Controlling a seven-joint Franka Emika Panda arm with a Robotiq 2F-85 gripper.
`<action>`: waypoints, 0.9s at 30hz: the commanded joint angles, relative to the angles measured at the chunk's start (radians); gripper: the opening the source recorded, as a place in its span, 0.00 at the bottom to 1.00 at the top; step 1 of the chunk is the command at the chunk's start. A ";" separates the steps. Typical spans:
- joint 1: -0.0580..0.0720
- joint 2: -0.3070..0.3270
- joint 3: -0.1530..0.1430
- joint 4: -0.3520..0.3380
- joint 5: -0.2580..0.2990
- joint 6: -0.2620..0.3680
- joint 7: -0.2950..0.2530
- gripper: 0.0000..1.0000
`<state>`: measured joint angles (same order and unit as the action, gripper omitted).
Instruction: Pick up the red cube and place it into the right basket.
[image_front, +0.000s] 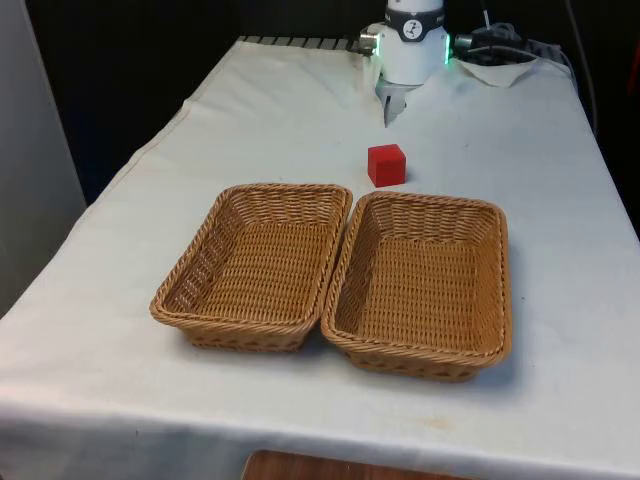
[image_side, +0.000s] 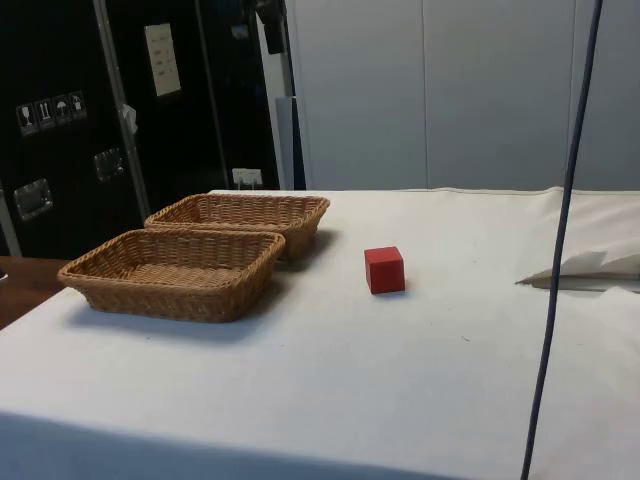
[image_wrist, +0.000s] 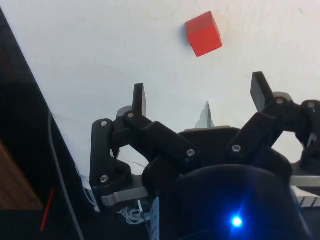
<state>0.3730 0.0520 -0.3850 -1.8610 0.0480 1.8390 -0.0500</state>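
The red cube (image_front: 386, 165) (image_side: 384, 269) sits on the white cloth just beyond the two wicker baskets, close to the gap between them. The right basket (image_front: 430, 203) (image_side: 170, 292) holds nothing. My gripper (image_wrist: 200, 95) hangs open well above the cloth, with nothing between its black fingers (image_wrist: 140, 98). In the wrist view the cube (image_wrist: 203, 34) lies on the cloth some way beyond the fingertips.
The left basket (image_front: 285, 190) (image_side: 300, 226) stands rim to rim with the right one and holds nothing. A pointed fold of cloth (image_front: 390, 106) (image_side: 585, 270) sticks up between the cube and the robot's base. A dark cable (image_side: 555, 260) hangs in the side view.
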 joint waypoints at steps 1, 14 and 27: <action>0.000 -0.001 0.000 -0.002 0.000 -0.001 0.000 1.00; 0.002 -0.112 0.013 -0.129 -0.043 0.050 0.019 1.00; -0.001 -0.212 0.023 -0.257 -0.074 0.108 0.025 1.00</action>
<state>0.3730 -0.1520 -0.3650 -2.1090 -0.0130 1.9330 -0.0350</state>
